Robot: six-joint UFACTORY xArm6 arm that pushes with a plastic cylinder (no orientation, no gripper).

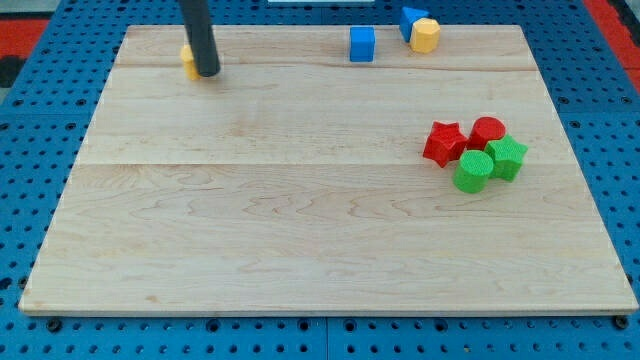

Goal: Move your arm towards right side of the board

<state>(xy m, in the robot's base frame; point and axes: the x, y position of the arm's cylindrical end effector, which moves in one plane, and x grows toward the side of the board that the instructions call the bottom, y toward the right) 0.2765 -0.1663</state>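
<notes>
My tip (207,72) rests on the wooden board (300,220) near the view's top left. It stands right against a yellow block (187,62), mostly hidden behind the rod, on its left. A blue cube (362,44) sits at the top centre. A blue triangular block (410,20) and a yellow hexagonal block (426,36) touch each other at the top right. On the right, a red star block (443,143), a red cylinder (487,131), a green cylinder (474,171) and a green star block (508,157) form a tight cluster.
The board lies on a blue perforated table (40,150). A red area (20,25) shows in the view's top left corner and another at the top right.
</notes>
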